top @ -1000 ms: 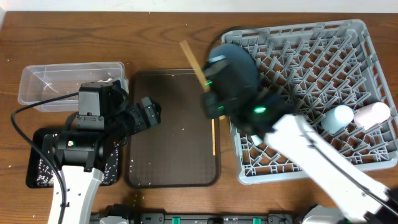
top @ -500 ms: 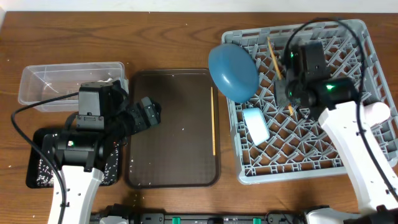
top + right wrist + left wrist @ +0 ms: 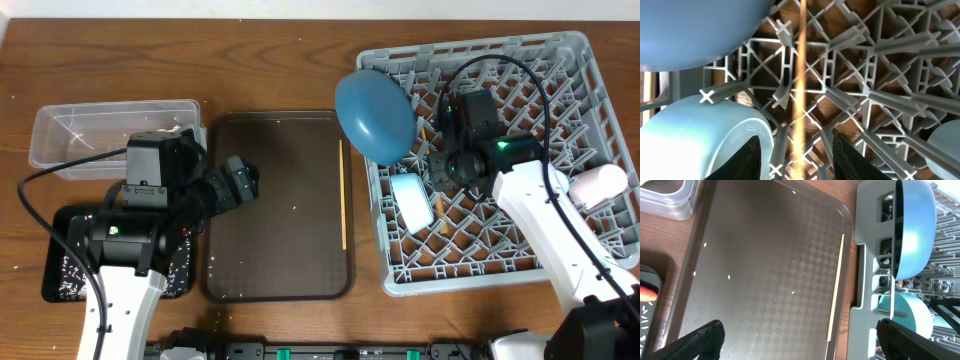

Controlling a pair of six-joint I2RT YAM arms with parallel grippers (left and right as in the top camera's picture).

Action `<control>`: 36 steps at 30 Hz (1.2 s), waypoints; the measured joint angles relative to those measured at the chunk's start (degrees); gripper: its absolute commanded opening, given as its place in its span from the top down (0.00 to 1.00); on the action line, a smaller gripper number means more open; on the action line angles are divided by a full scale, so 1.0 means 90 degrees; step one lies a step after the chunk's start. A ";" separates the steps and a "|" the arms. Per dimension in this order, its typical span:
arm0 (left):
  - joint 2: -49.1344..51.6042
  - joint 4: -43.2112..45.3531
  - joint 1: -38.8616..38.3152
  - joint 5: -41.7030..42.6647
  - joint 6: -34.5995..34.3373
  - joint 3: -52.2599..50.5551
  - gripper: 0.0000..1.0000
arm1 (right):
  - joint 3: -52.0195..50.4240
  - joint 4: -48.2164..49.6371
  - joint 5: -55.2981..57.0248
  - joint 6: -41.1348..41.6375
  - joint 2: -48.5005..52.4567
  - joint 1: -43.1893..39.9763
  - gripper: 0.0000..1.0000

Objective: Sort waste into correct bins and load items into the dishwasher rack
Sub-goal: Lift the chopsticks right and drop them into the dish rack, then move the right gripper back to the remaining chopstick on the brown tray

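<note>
Hanging over the dishwasher rack [image 3: 450,278], the right gripper [image 3: 796,159] has its fingers [image 3: 747,160] spread. One wooden chopstick [image 3: 800,75] shows as a blurred upright streak in the gap between them, and as far as the wrist view shows it touches neither finger. Below it lie the rack's grey lattice and pegs. The pale blue bowl [image 3: 411,200] lies on its side in the rack just to the left of that chopstick. The dark blue bowl [image 3: 375,112] stands on edge in the rack's left row, leaning over the rack's rim. The pink cup [image 3: 600,185] lies at the rack's right side, well apart from the gripper.

The other chopstick [image 3: 343,195] lies flat along the right edge of the brown serving tray [image 3: 270,220], parallel to the rack's wall and apart from it. A few rice grains [image 3: 705,244] are scattered on that tray.

The left gripper [image 3: 238,182] hovers above the serving tray's left edge with its jaws wide apart and nothing between them. Behind it the clear tub [image 3: 80,135] sits at the table's far left. The black tray [image 3: 58,240] lies in front of the tub, partly under the left arm, with white rice [image 3: 70,275] in it. A bit of orange carrot [image 3: 646,294] shows at its edge in the left wrist view.
</note>
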 measured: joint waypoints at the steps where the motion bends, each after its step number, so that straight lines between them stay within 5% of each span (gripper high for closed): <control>1: 0.0000 0.0000 0.0000 0.0000 0.0000 0.0000 0.02 | 0.0061 -0.0015 0.0022 0.0002 -0.0022 0.0073 0.61; 11: 0.0002 0.0000 0.0000 0.0000 0.0002 0.0000 0.02 | 0.0580 0.0707 -0.0508 0.0381 -0.0765 0.2305 0.71; 18: 0.0002 0.0000 0.0000 0.0000 0.0000 0.0000 0.02 | 0.0580 0.1049 0.0476 0.2280 0.0474 0.3762 0.65; 27: 0.0002 0.0002 0.0000 0.0000 0.0002 0.0000 0.02 | 0.0573 0.2169 0.1486 0.3215 0.2480 0.4102 0.67; 36: 0.0005 0.0000 0.0000 0.0000 0.0000 0.0000 0.02 | 0.0568 0.2305 0.1787 0.3558 0.2934 0.4036 0.64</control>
